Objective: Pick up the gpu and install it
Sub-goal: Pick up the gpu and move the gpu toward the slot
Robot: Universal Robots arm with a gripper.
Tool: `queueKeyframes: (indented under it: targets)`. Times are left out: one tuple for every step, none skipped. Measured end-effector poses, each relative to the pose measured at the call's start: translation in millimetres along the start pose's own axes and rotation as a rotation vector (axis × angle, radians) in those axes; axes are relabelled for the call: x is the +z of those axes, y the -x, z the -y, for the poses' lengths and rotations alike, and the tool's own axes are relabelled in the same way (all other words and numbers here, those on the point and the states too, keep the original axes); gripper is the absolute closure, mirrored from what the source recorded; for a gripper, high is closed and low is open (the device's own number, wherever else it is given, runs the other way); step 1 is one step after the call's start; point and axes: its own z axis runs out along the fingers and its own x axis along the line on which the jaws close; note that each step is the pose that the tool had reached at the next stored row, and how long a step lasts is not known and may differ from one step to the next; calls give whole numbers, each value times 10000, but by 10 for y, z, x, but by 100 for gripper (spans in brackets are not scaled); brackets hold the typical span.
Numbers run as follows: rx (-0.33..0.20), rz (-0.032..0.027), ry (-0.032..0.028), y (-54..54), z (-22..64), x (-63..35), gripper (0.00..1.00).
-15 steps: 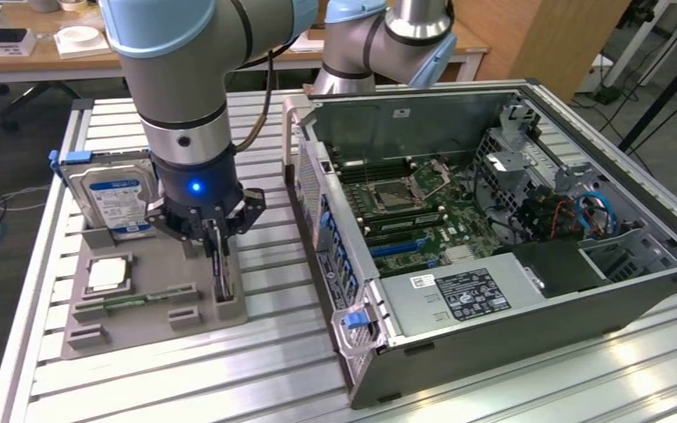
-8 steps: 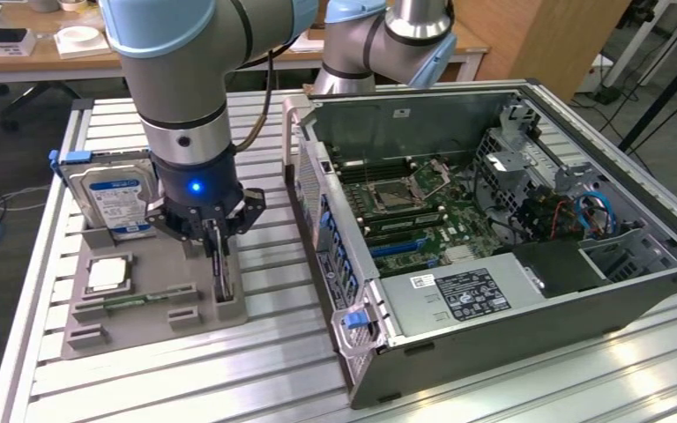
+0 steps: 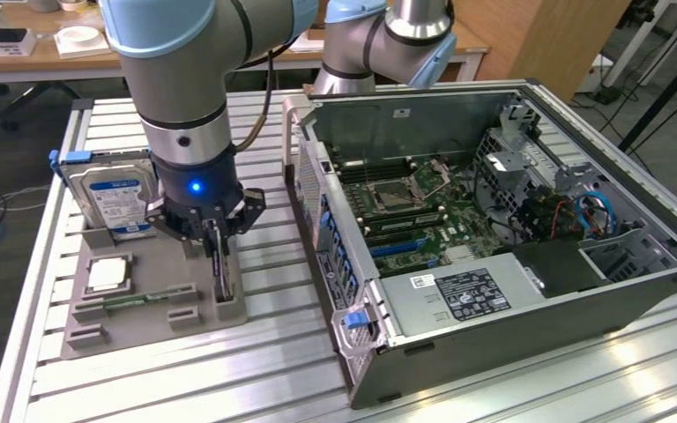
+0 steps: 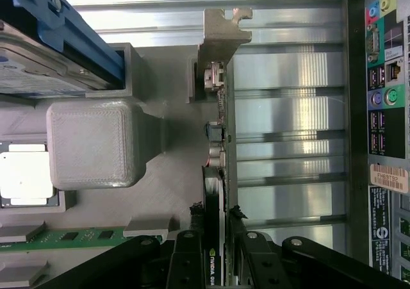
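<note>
Grey plastic forms the moulded holder tray (image 3: 138, 333) that lies on the slatted aluminium desk (image 3: 197, 383), towards the desk edge at the exterior view's left. The gpu (image 3: 223, 280), a slim dark circuit card with a silvery metal bracket at one end, stands on its long edge in a slot on the side of the tray nearest the middle of the desk.

The black gripper (image 3: 215, 240) on the arm is down over the card. In the wrist view its fingers (image 4: 192, 238) press against both flat faces of the gpu (image 4: 216, 186), clamped on it, and the card is seated in the slot.

On the same tray, a thick silver hard drive with a blue label (image 3: 115, 198) stands upright at the far end, a square silvery processor chip (image 3: 106, 275) lies flat, and a narrow green memory strip (image 3: 138, 300) lies beside it.

A large open black computer case (image 3: 621, 304) lies on the desk beside the tray, towards the exterior view's right, with its green motherboard (image 3: 415, 211) exposed.
</note>
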Motion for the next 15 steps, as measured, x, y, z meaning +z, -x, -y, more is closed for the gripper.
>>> queueKeyframes:
  targets:
    - [0,-1,-1,1,0,-13,74]
    - [0,-3,-1,1,-1,-28,74]
    - [0,-3,-1,1,-2,-42,74]
    - [0,-3,-1,1,-2,-49,74]
    - [1,-2,-1,1,-2,-51,74]
    - [0,-2,0,1,-2,-50,74]
    - [0,-2,0,1,-2,-51,74]
    - [0,-2,0,1,-2,-51,74]
    - [0,-2,0,1,-2,-51,74]
    - [0,-3,0,1,-2,-51,74]
    - [0,-4,-1,1,-2,-51,74]
    - [0,-3,-1,1,-2,-51,74]
    - [0,-3,0,1,-2,-51,74]
    - [1,-3,-1,1,-2,-52,74]
    - [0,-4,-2,2,-2,-54,74]
